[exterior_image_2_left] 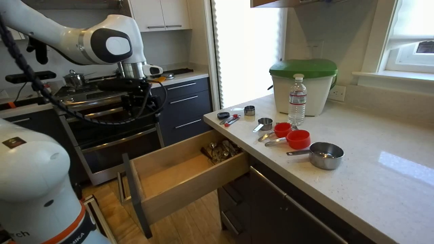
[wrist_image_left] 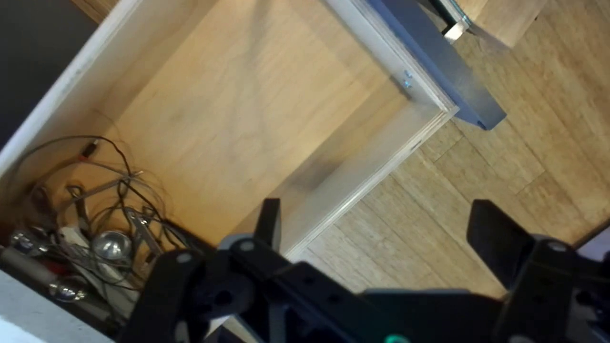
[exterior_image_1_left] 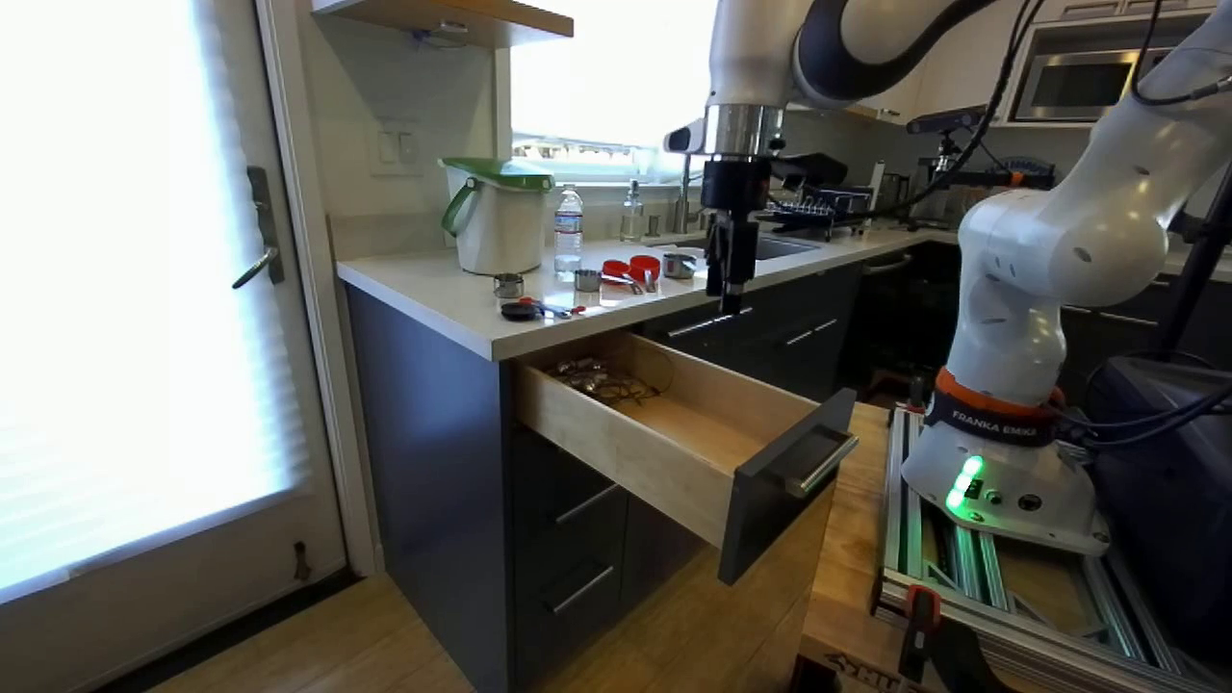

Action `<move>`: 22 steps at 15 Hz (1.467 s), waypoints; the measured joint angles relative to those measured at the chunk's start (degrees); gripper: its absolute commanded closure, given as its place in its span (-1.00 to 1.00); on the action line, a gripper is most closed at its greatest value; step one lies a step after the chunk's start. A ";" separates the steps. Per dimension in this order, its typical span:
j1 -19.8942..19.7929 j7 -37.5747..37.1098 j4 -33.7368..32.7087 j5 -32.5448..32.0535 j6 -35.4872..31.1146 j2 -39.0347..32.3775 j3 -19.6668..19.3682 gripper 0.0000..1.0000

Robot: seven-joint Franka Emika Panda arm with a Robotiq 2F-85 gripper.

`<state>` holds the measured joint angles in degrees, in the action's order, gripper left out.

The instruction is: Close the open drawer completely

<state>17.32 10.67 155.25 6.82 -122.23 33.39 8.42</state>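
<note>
Clear bottle (exterior_image_1_left: 569, 233) beside green-lidded bin (exterior_image_1_left: 502, 226)

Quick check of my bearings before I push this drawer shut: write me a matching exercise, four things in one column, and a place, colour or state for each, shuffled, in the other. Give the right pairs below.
Things:
1. drawer
2. fingers
3. bucket lid
4. wires

Places, colours, states:
A. spread apart
B. inside the drawer, toward its back
C. pulled out from under the counter
D. green

Right pairs: 1-C; 2-A; 3-D; 4-B
</note>
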 measured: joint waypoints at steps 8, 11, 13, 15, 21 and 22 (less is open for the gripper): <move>6.35 21.95 1.15 1.16 -7.14 -8.83 -1.97 -1.00; 7.66 29.88 2.05 3.43 -7.20 -9.65 -3.64 -1.00; 7.44 29.79 1.85 3.42 -7.20 -9.65 -3.51 -1.00; 7.44 29.76 1.73 3.42 -7.20 -9.62 -3.44 -1.00; 8.62 35.35 1.64 5.13 -6.53 -9.80 -3.54 -0.90; 9.33 38.28 1.67 6.55 -6.52 -9.94 -3.62 -0.46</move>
<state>26.65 48.95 156.92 13.37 -128.75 23.45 4.80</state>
